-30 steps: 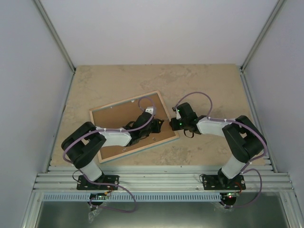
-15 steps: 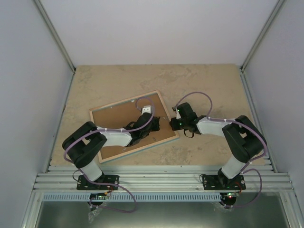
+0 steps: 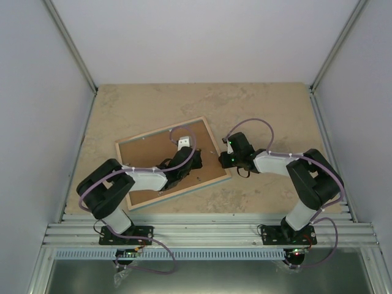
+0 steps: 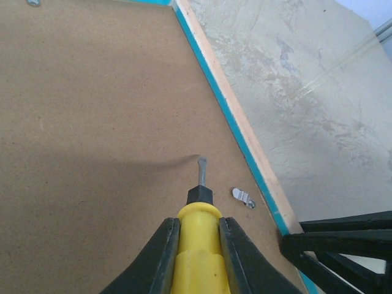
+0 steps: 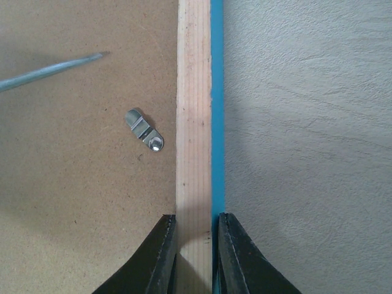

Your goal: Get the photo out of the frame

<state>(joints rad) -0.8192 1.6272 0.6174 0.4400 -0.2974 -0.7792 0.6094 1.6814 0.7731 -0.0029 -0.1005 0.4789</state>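
the frame (image 5: 195, 92) lies face down mid-desk, nearer the left edge, with its backing board (image 4: 92, 122) up and the photo hidden beneath. the right gripper (image 5: 195, 220) pinches the rim, likely to steady it. the left gripper (image 4: 197, 223) clamps a screwdriver (image 4: 197, 251) aimed near the clip (image 4: 242, 196).

The frame (image 3: 159, 131) lies flat and face-down on the table (image 3: 263, 107), skewed, with its right end farther back. Its pale wood rim faces up, edged in thin turquoise. A brown backing board (image 3: 153, 153) fills it, hiding the photo.
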